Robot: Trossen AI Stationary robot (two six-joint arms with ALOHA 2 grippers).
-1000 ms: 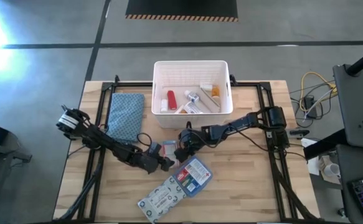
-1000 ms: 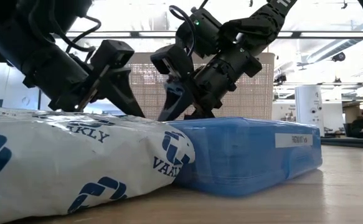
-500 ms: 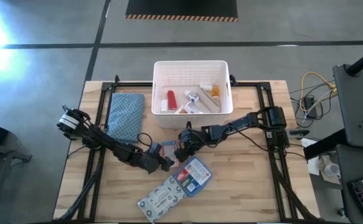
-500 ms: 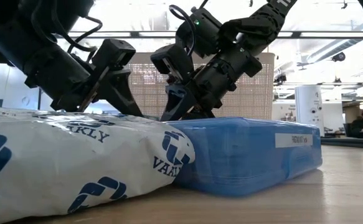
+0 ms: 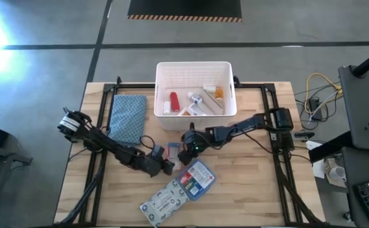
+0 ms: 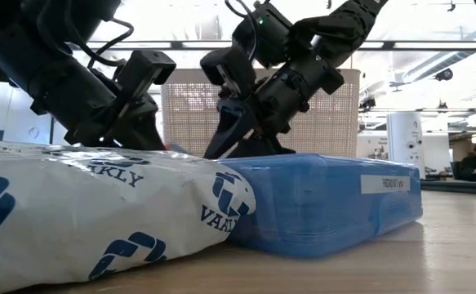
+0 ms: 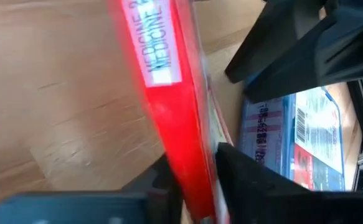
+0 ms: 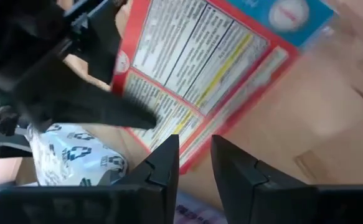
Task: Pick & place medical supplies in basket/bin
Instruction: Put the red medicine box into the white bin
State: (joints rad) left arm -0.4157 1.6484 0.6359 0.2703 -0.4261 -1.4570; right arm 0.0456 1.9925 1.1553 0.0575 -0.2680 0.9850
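We read "MEDICINE" twice on the white label of the flat red packet [image 7: 169, 93] — and "VAKLY" across the white plastic pouch with dark blue logos [image 6: 99, 216]; other print stays illegible.

We see a wooden table [image 5: 266, 190] standing on a grey concrete floor [image 5: 57, 57]. Beyond the table's far edge lies a black mat [image 5: 184, 7] with a striped border. Right of the table, yellow cables [image 5: 317, 88] trail beside a dark desk [image 5: 364, 107]. Ceiling lights [image 6: 433, 41] glow overhead.
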